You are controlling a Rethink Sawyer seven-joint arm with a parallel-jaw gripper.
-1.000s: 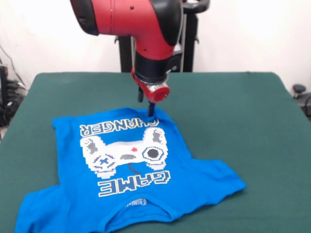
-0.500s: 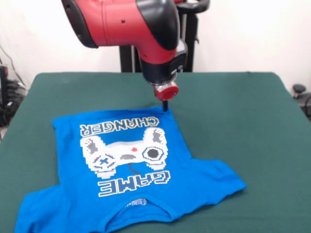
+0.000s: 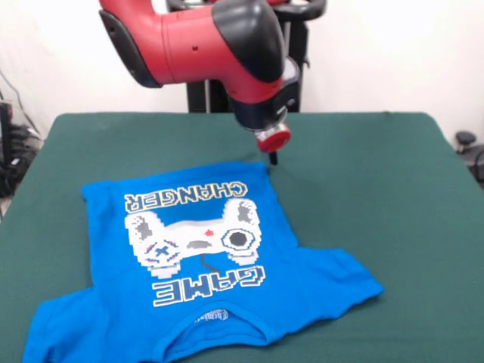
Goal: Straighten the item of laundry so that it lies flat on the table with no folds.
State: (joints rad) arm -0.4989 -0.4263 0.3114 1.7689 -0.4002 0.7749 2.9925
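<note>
The blue T-shirt (image 3: 204, 257) lies on the green table (image 3: 378, 189), on the side near the camera. Its picture of a game controller faces up. The neck points to the camera and the bottom hem points to the robot. The body looks mostly smooth. The sleeve on the right side of the picture looks a bit bunched where it meets the body, and the other sleeve runs off the bottom edge, so I cannot see all of it.

The red arm (image 3: 204, 38) reaches down from above. Its claw (image 3: 273, 158) shows only as a thin dark tip at the far corner of the shirt, right at the hem. I cannot tell if the claw is clenched or let go, but it has no cloth in it.

Here is what could go wrong. If the claw catches cloth and pulls too far, the whole shirt could slide and make new wrinkles. If it lifts up while pinching, the corner could flop back over. If it misses, it may just scrape the table.
</note>
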